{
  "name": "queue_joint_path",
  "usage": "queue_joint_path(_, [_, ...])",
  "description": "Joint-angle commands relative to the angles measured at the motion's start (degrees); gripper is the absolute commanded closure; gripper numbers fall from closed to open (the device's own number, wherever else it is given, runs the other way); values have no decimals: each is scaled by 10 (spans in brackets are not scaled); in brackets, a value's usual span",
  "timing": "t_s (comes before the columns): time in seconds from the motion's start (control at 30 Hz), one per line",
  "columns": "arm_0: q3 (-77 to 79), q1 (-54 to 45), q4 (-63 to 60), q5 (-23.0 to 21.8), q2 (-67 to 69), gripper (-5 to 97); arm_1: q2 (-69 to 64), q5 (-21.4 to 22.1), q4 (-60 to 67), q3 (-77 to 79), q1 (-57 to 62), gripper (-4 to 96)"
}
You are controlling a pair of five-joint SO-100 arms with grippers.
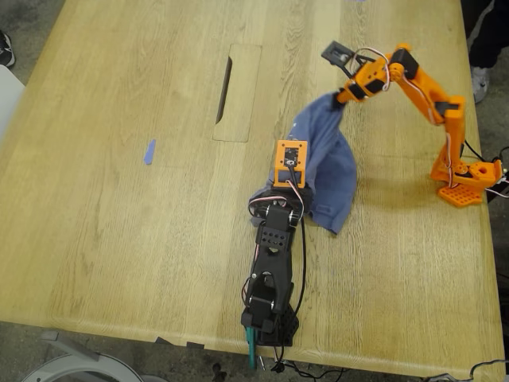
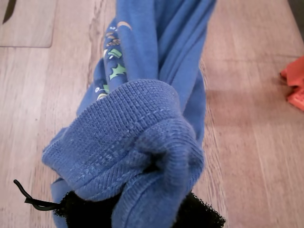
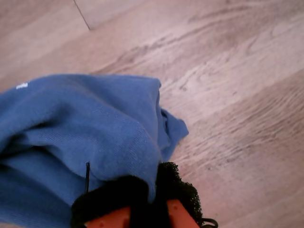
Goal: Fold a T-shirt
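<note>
The periwinkle-blue T-shirt [image 1: 330, 163] is bunched and stretched between both grippers, with its lower fold drooping onto the wooden table [image 1: 119, 239]. My first gripper [image 1: 294, 187], on the black arm, is shut on the ribbed collar [image 2: 137, 137]; its black padded fingers [image 2: 199, 213] show beneath the cloth. The green-and-yellow print [image 2: 114, 52] runs along the fabric beyond. My second gripper [image 1: 340, 99], on the orange arm, is shut on another bunch of the T-shirt [image 3: 95, 137], held above the table, with its black pads [image 3: 175, 190] pinching the cloth.
A rectangular cutout panel [image 1: 237, 91] lies in the table beyond the shirt. A small blue tape scrap [image 1: 149, 151] sits toward the exterior view's left. The orange arm's base [image 1: 469, 183] stands near the exterior view's right edge. A person's shoe [image 1: 479, 79] shows at that view's upper right.
</note>
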Motion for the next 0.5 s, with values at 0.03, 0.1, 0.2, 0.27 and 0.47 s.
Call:
queue_joint_path(0.03, [-2, 37, -33, -11, 29, 920, 152, 1, -59, 199, -6, 913])
queue_joint_path(0.1, [32, 54, -57, -11, 29, 920, 215, 3, -96, 308, -17, 913])
queue_joint_path(0.2, [83, 87, -87, -11, 29, 920, 319, 4, -152, 483, -32, 913])
queue_joint_path(0.27, [115, 122, -113, -17, 28, 920, 380, 4, -192, 584, -34, 913])
queue_joint_path(0.47, [223, 216, -210, -28, 23, 920, 500, 3, -292, 793, -36, 913])
